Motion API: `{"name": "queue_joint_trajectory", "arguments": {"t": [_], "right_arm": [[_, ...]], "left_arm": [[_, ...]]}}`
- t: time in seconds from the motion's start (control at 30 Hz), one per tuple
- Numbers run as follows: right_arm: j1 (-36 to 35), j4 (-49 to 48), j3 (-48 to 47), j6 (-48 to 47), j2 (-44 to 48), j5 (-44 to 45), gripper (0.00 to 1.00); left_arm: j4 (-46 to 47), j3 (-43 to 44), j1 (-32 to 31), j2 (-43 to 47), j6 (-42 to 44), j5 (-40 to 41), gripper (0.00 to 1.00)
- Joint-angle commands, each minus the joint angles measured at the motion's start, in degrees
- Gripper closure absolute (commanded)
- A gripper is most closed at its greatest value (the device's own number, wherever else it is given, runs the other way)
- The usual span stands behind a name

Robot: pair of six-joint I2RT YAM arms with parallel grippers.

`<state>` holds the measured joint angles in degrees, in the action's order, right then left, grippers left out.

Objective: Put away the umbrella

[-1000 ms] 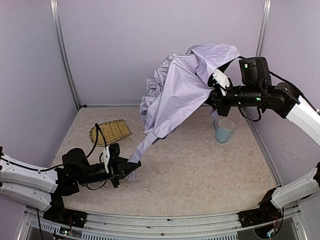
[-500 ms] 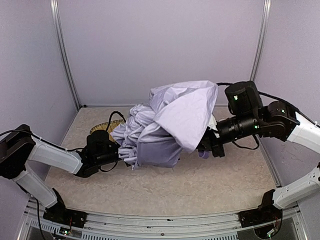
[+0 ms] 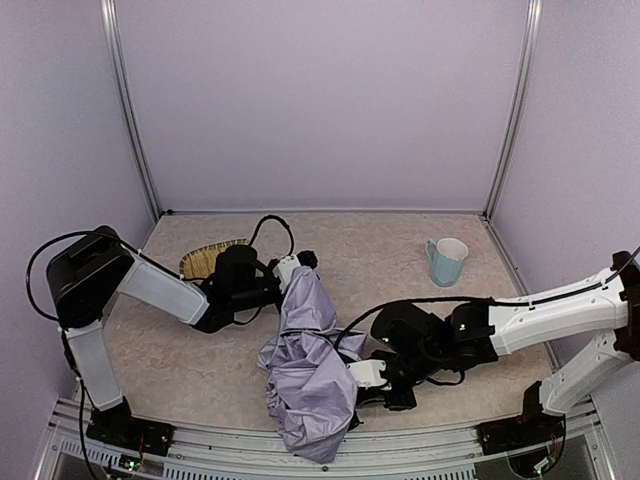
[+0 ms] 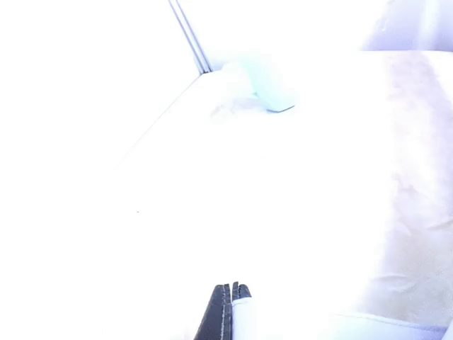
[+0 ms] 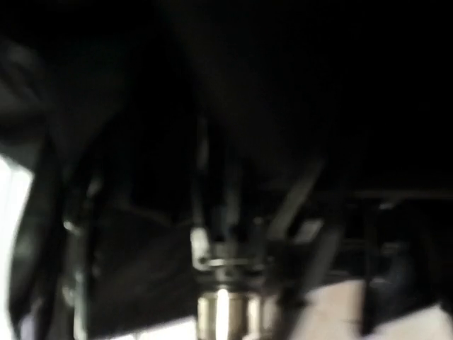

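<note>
Collapse step: umbrella (image 3: 305, 380) held bunched above tabletop (image 3: 450, 310), lower centre; left pincer (image 3: 290, 270) clenched at its top end, right pincer (image 3: 370, 383) grasping inside the folds; next move needs canopy cinched tight.

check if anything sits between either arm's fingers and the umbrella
Nothing visible does. The left fingers meet the umbrella at its far end, the right fingers touch its near right side. The mug and woven mat lie well clear.
</note>
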<state>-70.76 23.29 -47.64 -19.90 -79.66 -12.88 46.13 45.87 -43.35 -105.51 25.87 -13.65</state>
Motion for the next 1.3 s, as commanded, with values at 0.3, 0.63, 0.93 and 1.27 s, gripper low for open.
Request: {"name": "queue_joint_trajectory", "arguments": {"t": [0.3, 0.63, 0.93, 1.27], "right_arm": [[6.80, -10.00, 2.01, 9.29, -14.60, -12.94, 1.00], [12.88, -4.19, -2.63, 11.50, -21.15, -16.49, 1.00], [17.19, -0.16, -6.45, 13.31, -26.23, -20.37, 1.00], [18.97, 3.93, -10.52, 12.75, -29.06, -21.13, 1.00]], "left_arm": [[1.88, 9.65, 1.98, -8.75, 2.00, 12.19, 1.00], [-10.96, 27.83, 7.36, -14.75, -10.01, 29.80, 0.15], [-7.96, 3.57, 2.56, 17.63, -12.91, 16.54, 0.16], [-23.87, -17.74, -25.76, 40.67, -12.32, 16.71, 0.20]]}}
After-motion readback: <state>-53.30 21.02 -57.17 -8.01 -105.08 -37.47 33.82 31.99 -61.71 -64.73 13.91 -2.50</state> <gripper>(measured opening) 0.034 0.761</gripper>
